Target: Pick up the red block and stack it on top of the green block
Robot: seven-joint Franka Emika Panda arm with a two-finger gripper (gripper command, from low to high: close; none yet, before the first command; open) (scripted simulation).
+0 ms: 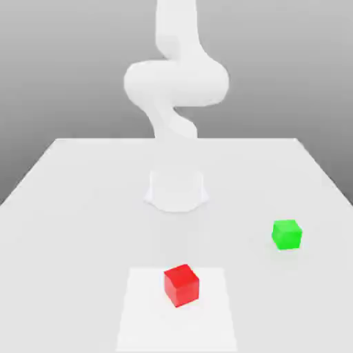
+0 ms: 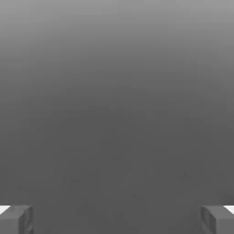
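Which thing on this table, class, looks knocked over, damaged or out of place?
Nothing stands out. The red block sits flat on the pale square patch of the table, and the green block sits flat, apart from it, toward the exterior view's right. The gripper is open, holding nothing.

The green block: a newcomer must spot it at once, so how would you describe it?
Start at the white robot base in the middle of the table. Toward the exterior view's right, nearer the camera, sits the green block, directly on the table. The red block rests on a paler square.
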